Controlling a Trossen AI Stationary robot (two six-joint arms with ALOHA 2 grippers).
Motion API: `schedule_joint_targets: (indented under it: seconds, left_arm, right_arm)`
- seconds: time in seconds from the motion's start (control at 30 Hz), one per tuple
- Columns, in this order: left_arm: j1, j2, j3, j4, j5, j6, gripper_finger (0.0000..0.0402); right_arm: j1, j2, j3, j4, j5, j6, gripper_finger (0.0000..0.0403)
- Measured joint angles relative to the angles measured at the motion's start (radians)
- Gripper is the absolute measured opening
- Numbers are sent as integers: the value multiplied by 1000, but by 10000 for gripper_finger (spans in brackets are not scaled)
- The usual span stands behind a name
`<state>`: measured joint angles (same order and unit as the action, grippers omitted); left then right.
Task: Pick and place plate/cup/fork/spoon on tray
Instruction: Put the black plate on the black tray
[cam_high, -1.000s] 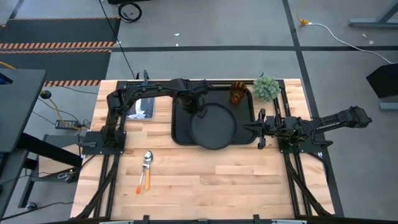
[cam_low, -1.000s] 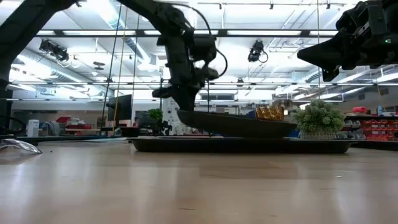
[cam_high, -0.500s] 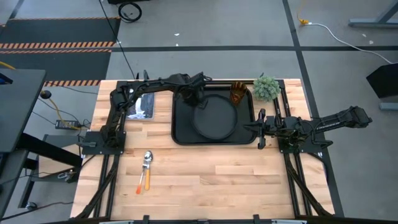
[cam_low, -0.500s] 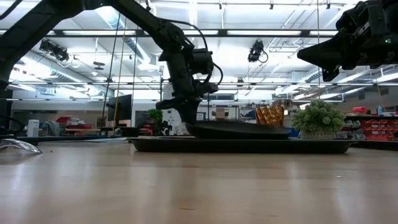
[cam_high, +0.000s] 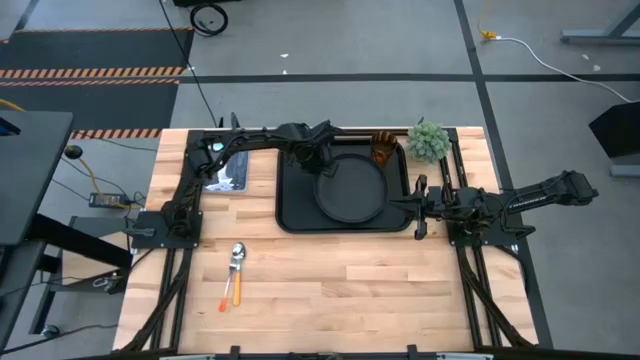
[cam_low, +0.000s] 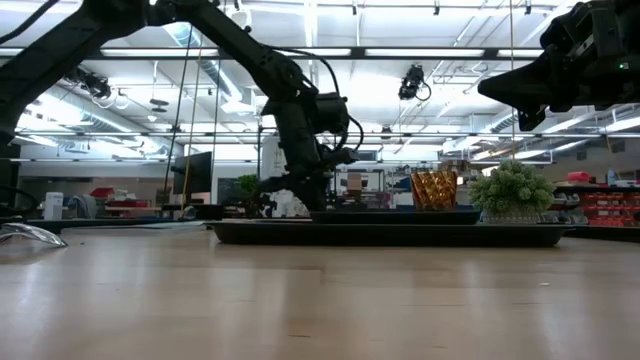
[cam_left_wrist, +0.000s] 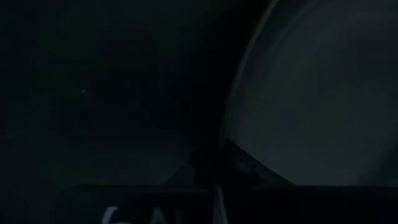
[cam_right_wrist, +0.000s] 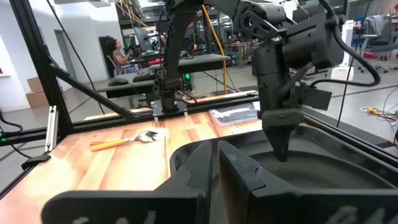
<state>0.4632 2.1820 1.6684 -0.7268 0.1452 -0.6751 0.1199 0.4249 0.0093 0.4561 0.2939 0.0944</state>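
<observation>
We see the wooden table (cam_high: 330, 290) from above, and on its far half the tray (cam_high: 290, 212) lies flat, the largest dark thing on it. Inside the tray the plate (cam_high: 352, 192) rests level, filling most of the middle.

The left arm reaches across from its base to the tray, and the left gripper (cam_high: 322, 163) comes down onto the plate's far left rim. In the left wrist view the plate's pale edge (cam_left_wrist: 323, 93) curves right past the dark fingertips, which seem narrowed on that rim, though we cannot tell for certain that they grip it.

The right arm waits at the tray's right side, with the right gripper (cam_high: 418, 208) just beside the rim; its fingers (cam_right_wrist: 242, 171) lie close together with only a thin gap, holding nothing.

The green plant (cam_high: 428, 141) stands beyond the tray's far right corner.

The cup (cam_high: 384, 149) stands upright in the tray's far right corner, near the plant.

The spoon (cam_high: 237, 262) and the fork (cam_high: 227, 293) lie side by side on the bare table near the left front, well apart from the tray.
</observation>
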Motion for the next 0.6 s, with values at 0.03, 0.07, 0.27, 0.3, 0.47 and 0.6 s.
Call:
schedule_joint_targets:
  seconds: [0.03,0.07,0.27,0.3,0.47,0.6]
  left_arm:
    - [0,5,0,5,2,0,14]
    - [0,7,0,7,6,-2,14]
    - [-1,5,0,27,-5,1,14]
    - [-1,5,0,36,-5,1,14]
    - [-1,4,0,75,-13,-4,30]
    - [-1,4,0,71,-16,-21,68]
  right_arm:
    - [0,0,0,0,0,0,34]
    - [0,0,0,0,0,0,34]
    - [0,0,0,0,0,0,34]
    - [0,0,0,0,0,0,34]
    - [0,0,0,0,0,0,34]
    - [0,0,0,0,0,0,34]
